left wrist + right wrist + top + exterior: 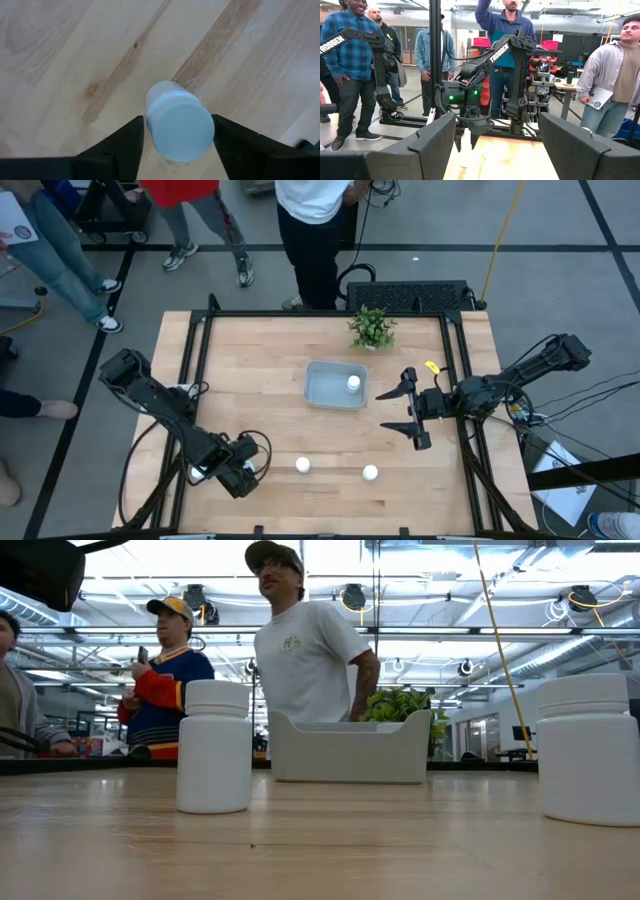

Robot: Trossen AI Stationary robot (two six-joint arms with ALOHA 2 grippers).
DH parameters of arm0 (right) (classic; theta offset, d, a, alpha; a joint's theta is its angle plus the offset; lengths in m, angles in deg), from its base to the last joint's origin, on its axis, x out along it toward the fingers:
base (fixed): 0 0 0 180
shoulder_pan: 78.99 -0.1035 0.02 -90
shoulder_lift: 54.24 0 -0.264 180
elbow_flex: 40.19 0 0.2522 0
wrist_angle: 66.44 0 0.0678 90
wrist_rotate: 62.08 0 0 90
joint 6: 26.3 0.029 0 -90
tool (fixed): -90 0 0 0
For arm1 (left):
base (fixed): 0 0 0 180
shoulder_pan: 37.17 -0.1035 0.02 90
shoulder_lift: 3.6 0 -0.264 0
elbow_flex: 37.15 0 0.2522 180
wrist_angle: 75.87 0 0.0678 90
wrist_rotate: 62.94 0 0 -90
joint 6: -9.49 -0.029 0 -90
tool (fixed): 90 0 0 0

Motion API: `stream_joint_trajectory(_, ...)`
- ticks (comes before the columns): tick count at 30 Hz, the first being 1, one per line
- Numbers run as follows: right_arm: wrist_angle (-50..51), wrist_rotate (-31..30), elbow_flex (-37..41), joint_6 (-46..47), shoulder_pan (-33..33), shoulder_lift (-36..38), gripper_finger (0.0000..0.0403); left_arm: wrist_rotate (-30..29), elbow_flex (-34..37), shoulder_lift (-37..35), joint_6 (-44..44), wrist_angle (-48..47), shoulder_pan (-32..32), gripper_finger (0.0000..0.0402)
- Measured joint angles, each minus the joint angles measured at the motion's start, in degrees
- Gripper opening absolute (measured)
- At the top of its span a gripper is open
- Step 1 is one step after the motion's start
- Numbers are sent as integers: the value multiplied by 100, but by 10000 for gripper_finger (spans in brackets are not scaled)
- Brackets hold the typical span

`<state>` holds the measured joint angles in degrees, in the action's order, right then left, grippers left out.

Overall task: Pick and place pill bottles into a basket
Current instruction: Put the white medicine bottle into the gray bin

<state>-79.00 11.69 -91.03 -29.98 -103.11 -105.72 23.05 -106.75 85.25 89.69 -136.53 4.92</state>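
Pill bottles: on my left, the left gripper [243, 472] is closing around one bottle [179, 125] over the bare wooden table [250, 360]. Two more [303, 465] [370, 473] stand on the front boards; one [353, 383] sits in the basket [322, 394]. My right gripper [406, 409] hangs spread wide beside it. People stand behind.
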Motion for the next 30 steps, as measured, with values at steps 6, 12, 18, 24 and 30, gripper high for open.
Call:
stream_joint_trajectory(6,0,0,0,0,0,0,279,-13,0,0,-21,-2,0,204)
stream_joint_trajectory(12,0,0,0,0,0,0,279,-103,0,-11,-150,9,0,171)
stream_joint_trajectory(18,0,0,0,0,0,0,279,-314,-1,-9,-330,7,-30,173)
stream_joint_trajectory(24,0,0,0,2,0,0,279,-860,0,-7,-456,-211,-92,168)
stream_joint_trajectory(30,0,-1,0,-2,0,0,279,-1532,11,-136,-660,-475,-196,172)
